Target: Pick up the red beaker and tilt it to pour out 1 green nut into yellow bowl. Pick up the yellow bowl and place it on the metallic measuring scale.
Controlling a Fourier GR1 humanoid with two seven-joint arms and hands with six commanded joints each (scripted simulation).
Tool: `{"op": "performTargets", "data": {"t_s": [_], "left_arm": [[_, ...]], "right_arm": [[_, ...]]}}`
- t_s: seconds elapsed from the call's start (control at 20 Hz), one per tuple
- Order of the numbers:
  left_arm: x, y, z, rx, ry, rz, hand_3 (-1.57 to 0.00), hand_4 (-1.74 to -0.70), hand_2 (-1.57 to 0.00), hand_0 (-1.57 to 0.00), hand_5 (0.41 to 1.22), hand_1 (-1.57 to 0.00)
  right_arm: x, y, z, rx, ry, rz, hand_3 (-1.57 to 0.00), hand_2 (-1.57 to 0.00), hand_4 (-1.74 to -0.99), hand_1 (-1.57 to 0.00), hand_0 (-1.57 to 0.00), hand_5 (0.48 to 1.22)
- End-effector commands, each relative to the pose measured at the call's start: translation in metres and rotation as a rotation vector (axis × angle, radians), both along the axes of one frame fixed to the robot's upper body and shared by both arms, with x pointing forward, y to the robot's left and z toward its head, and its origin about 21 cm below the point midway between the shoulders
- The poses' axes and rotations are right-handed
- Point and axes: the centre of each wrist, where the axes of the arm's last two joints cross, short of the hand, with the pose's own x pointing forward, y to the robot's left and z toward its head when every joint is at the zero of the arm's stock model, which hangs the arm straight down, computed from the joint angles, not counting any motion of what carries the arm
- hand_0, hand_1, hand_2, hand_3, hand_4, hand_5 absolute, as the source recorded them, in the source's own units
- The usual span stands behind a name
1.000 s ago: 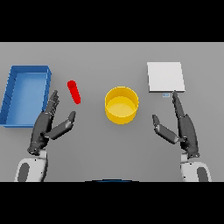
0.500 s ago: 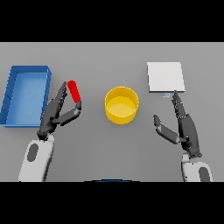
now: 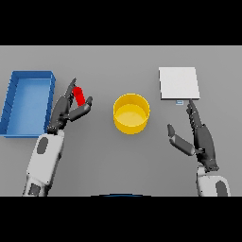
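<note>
So the left hand (image 3: pixel 66 111) sits left of centre, fingers loosely spread around the small red beaker (image 3: pixel 79 96), thumb beside it; whether it's actually gripping, can't tell. Round yellow bowl (image 3: pixel 132 113) mid-frame; right hand (image 3: pixel 201 137) open lower right.

A bare lab-style test bench: a plain grey table (image 3: pixel 118 160) with a few sorting props. A metal scale (image 3: pixel 178 83) lies just beyond the right hand (image 3: pixel 201 139), a yellow bowl (image 3: pixel 132 113) between both hands, and a blue bin (image 3: pixel 27 102) beside the left hand (image 3: pixel 66 111).
</note>
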Motion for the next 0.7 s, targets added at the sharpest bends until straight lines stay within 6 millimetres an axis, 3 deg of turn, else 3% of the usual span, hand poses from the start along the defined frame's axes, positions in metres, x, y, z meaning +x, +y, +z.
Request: {"op": "performTargets", "data": {"t_s": [0.0, 0.3, 0.5, 0.55, 0.6, 0.65], "left_arm": [[0.003, 0.000, 0.003, 0.001, -0.007, -0.001, 0.00, -1.32, 0.00, 0.00, 0.711, 0.00], [0.025, -0.009, 0.004, 0.010, 0.016, -0.017, 0.00, -1.32, 0.00, 0.00, 0.710, 0.00], [0.027, -0.012, 0.000, -0.013, -0.036, -0.033, 0.00, -1.39, -0.03, 0.00, 0.752, 0.00], [0.028, -0.014, -0.002, -0.026, -0.031, -0.020, -0.08, -1.42, -0.12, -0.08, 0.770, -0.08], [0.032, -0.016, 0.000, -0.041, -0.008, -0.002, -0.22, -1.44, -0.31, -0.25, 0.795, -0.28], [0.033, -0.018, 0.001, -0.049, -0.009, 0.011, -0.49, -1.44, -0.50, -0.46, 0.881, -0.48]], "right_arm": [[0.003, -0.003, 0.001, -0.006, -0.007, -0.003, 0.00, 0.00, -1.333, 0.00, 0.00, 0.687], [0.003, -0.001, 0.003, -0.004, -0.006, -0.003, 0.00, 0.00, -1.315, 0.00, 0.00, 0.682], [0.003, -0.001, 0.005, -0.008, -0.010, -0.007, 0.00, 0.00, -1.295, 0.00, 0.00, 0.683], [0.002, -0.001, 0.004, -0.017, -0.016, -0.009, 0.00, 0.00, -1.291, 0.00, 0.00, 0.684], [0.002, -0.002, 0.005, -0.015, -0.024, -0.008, 0.00, 0.00, -1.289, 0.00, 0.00, 0.684], [0.002, -0.001, 0.005, -0.015, -0.019, -0.013, 0.00, 0.00, -1.286, 0.00, 0.00, 0.685]]}}
